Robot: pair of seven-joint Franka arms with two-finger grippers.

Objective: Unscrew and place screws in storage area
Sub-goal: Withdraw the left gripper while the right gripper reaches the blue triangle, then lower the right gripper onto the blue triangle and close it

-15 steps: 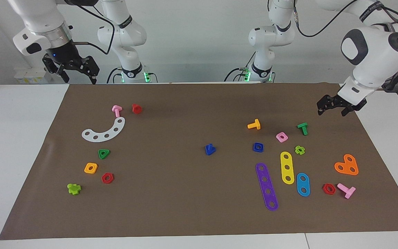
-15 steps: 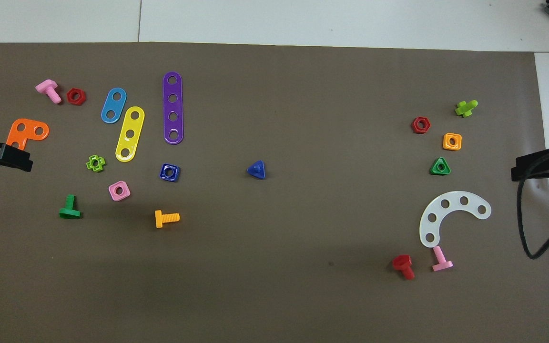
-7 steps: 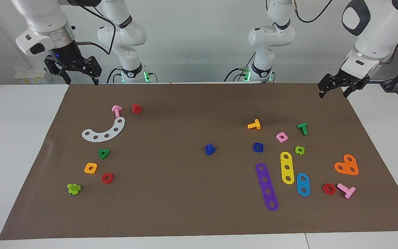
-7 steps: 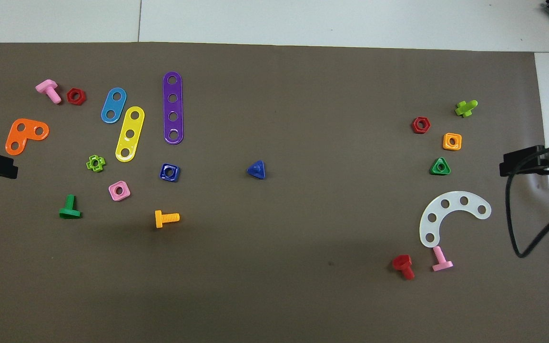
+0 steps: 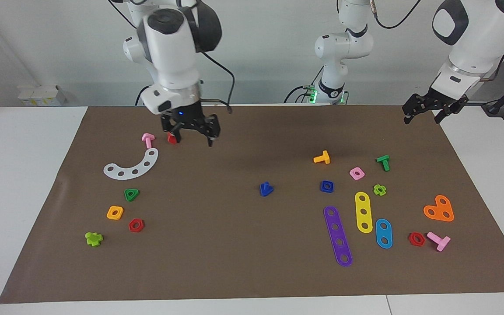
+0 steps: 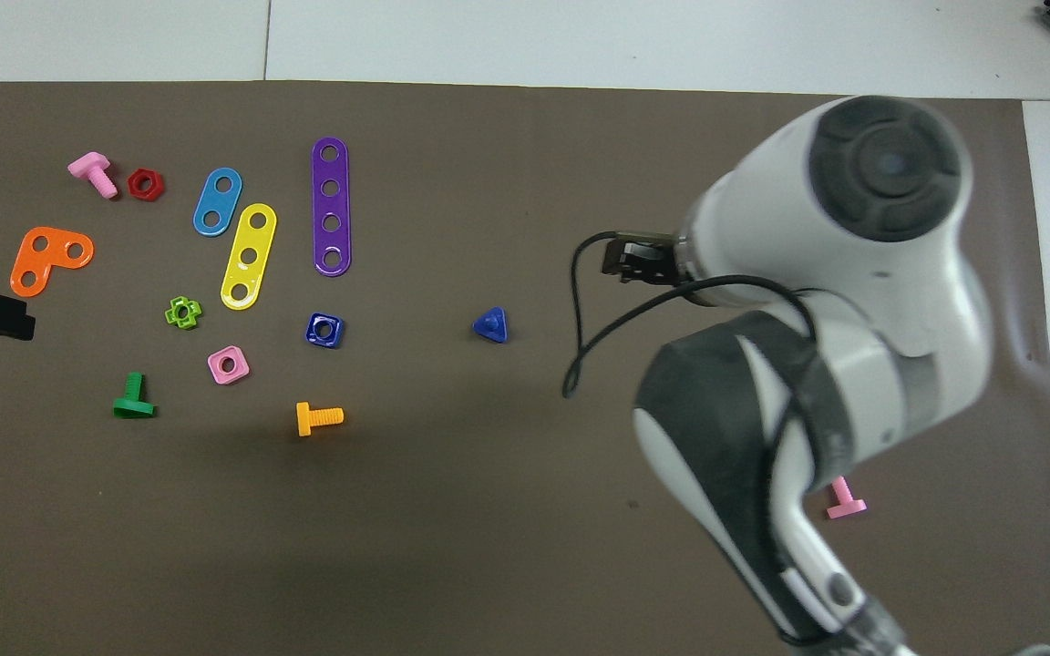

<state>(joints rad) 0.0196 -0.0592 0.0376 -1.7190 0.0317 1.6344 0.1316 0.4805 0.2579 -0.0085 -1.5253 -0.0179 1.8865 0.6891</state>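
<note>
- The right tool (image 5: 194, 136) hangs with its fingers spread, grasping nothing, high above the brown mat (image 5: 234, 262); no finger touches the red bolt (image 5: 173, 138).
- The right arm reaches down over the mat, wrist pointing straight down; in the overhead view its body hides much of its end of the surface.
- The left tool (image 5: 427, 111) is spread and empty, raised over the mat's corner at the left arm's end, its wrist angled down.
- The dark blue triangular-headed bolt (image 5: 266, 189) lies mid-mat, apart from both tools.
- Its dark blue square nut (image 5: 327, 186) rests toward the left arm's end, beside the purple strip (image 5: 337, 236).
</note>
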